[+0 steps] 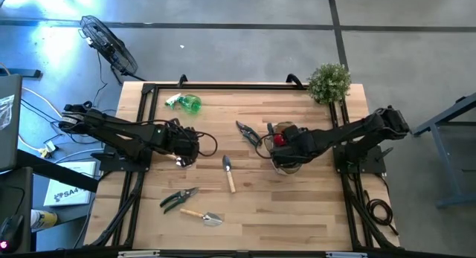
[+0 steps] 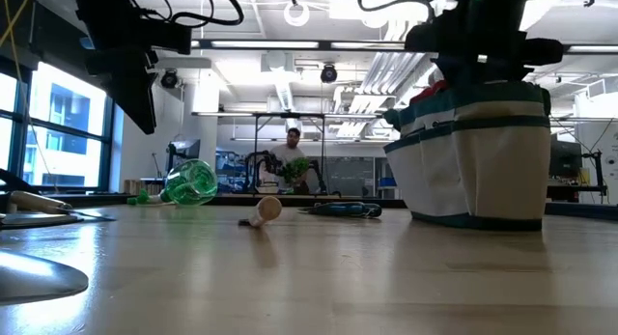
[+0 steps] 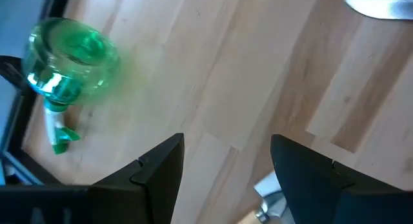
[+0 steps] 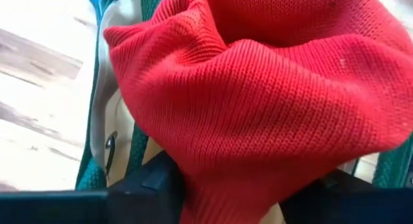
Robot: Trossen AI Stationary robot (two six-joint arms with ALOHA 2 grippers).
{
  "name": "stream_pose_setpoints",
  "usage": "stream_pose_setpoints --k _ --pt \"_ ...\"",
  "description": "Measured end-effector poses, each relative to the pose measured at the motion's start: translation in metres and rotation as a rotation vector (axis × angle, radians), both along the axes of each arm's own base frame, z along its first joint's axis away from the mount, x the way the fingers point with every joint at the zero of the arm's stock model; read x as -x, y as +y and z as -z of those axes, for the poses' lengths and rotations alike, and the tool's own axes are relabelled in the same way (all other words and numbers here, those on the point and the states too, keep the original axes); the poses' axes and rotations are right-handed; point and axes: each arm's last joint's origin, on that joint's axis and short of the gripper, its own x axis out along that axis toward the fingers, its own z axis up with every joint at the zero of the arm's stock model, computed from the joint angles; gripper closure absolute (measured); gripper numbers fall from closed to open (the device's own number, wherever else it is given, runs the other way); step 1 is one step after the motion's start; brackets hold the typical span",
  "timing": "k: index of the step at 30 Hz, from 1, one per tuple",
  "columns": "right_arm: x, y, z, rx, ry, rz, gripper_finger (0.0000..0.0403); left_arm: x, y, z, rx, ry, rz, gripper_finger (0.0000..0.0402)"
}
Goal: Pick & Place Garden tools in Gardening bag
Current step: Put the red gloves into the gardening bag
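Observation:
My right gripper point(image 1: 280, 140) is over the beige-and-green gardening bag point(image 2: 483, 152), shut on a red knitted glove point(image 4: 271, 88); the bag's rim point(image 4: 106, 130) shows under the glove. My left gripper point(image 3: 226, 146) is open and empty above the table at centre left point(image 1: 184, 154). A green spray bottle point(image 1: 184, 102) lies on its side at the far left. Dark shears point(image 1: 248, 131) lie left of the bag. A wooden-handled trowel point(image 1: 229, 172), green shears point(image 1: 178, 198) and a second trowel point(image 1: 202, 215) lie toward the near edge. My right gripper has the bunched red glove point(image 4: 213, 179) pinched between its two fingers, which point down from above the bag. The glove bulges out beyond the fingers, folded in several layers, over the bag's open top. The glove hides whether it touches the bag.
A bushy green plant point(image 1: 329, 81) stands at the table's far right corner. A black frame edges the table point(image 1: 141, 91). Bare wood lies near the front right. A person point(image 2: 293, 147) shows far off in the room behind.

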Motion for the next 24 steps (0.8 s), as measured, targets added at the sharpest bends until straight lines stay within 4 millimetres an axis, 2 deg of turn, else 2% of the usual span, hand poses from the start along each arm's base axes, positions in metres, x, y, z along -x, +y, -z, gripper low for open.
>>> stream_pose_setpoints --k 7,11,19,24 --pt "0.001 0.000 0.000 -0.003 0.015 -0.010 0.0143 0.000 -0.001 0.000 0.040 -0.003 -0.006 0.0179" --pt "0.004 -0.001 0.000 0.022 0.042 -0.007 0.0119 0.000 -0.001 0.000 0.045 -0.004 -0.007 0.0179" --pt "0.011 -0.015 -0.007 0.083 0.053 0.062 0.0127 0.000 -0.001 0.000 0.045 -0.004 -0.007 0.0179" --pt "0.010 -0.029 -0.008 0.052 0.058 0.118 0.0132 0.000 -0.001 0.001 0.045 -0.003 -0.008 0.0179"
